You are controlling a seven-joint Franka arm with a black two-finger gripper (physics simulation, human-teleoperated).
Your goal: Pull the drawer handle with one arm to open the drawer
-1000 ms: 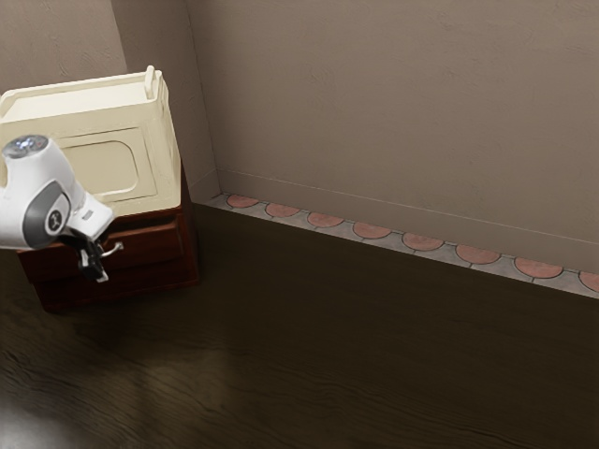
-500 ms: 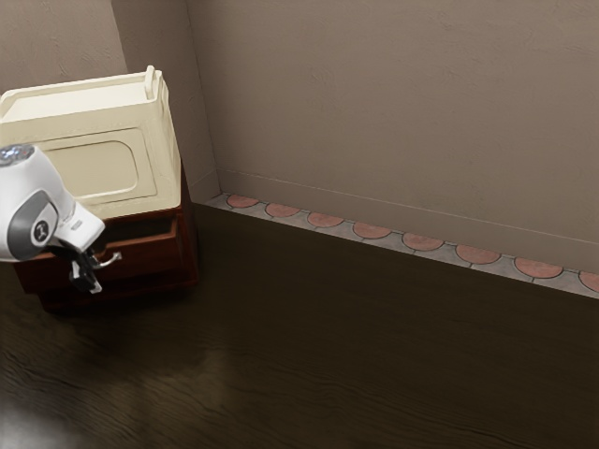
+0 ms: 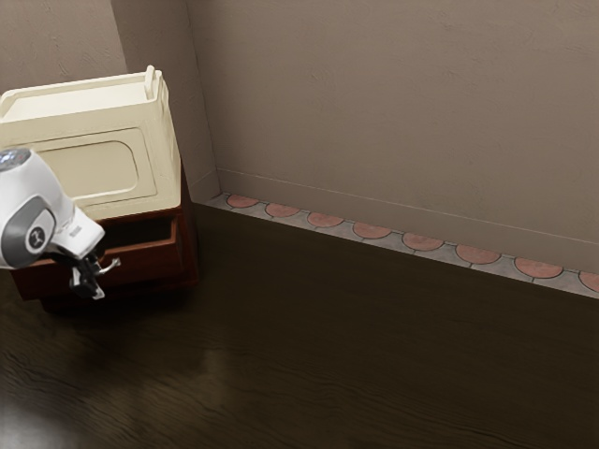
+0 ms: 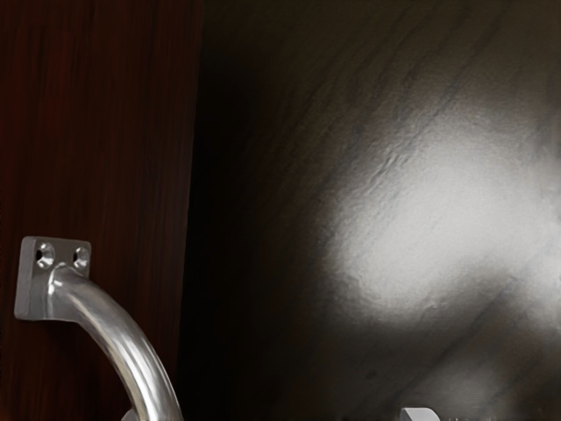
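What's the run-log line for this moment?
Drawer: partly open, dark interior showing | Hand: at the curved metal handle | Grip on handle: unconfirmed | Task: pull-to-open, opening visible

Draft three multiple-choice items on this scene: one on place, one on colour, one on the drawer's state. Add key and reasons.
1. Where is the cream box?
A) Below the drawer
B) Above the drawer
C) At the exterior view's right edge

2. What colour is the drawer handle?
A) Silver
B) Gold
C) Blue

3. How does the drawer stand?
A) Fully shut
B) Lying loose on the floor
C) Pulled out at least partway

Key:
1 B: the exterior view shows the box higher up, over the drawer front.
2 A: the wrist view shows a shiny silver-grey metal curve.
3 C: a dark opening shows behind the drawer front's top edge.
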